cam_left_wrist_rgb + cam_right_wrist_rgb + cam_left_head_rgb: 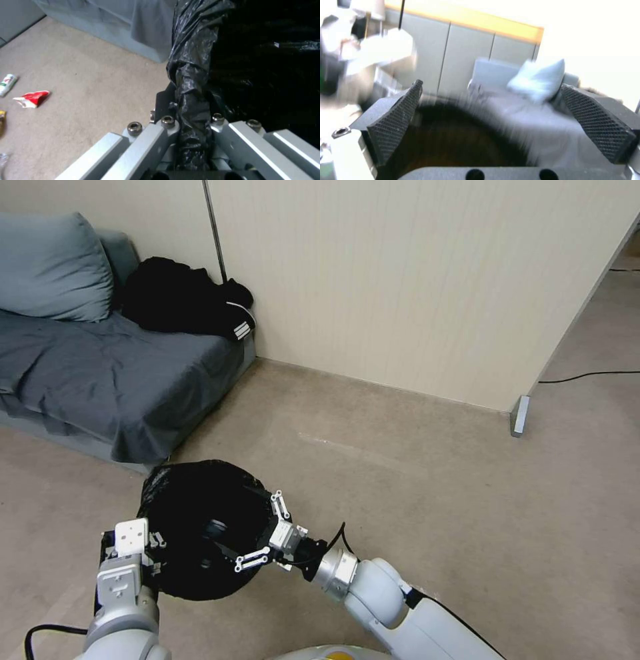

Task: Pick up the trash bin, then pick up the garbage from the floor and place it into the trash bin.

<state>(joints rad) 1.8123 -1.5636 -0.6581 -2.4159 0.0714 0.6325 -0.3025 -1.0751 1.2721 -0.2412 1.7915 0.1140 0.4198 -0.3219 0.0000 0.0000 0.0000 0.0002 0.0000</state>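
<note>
The trash bin (193, 500), its mouth lined with a crinkled black bag, hangs just above the carpet in front of me. My left gripper (148, 545) is shut on the bin's near-left rim; in the left wrist view the gripper (191, 111) pinches the bag's (193, 65) folded edge. My right gripper (257, 531) is open at the bin's right rim, with nothing between its pads (395, 120); the bin's dark mouth (460, 142) lies below it. Garbage lies on the floor: a small bottle (7, 83), a red wrapper (32, 98) and a yellow scrap (1, 120).
A grey sofa (113, 380) with a pillow (50, 267) and black clothing (180, 300) stands at the back left, close to the bin. A beige wall (413, 280) runs behind, ending at a corner post (520, 415). Open carpet stretches to the right.
</note>
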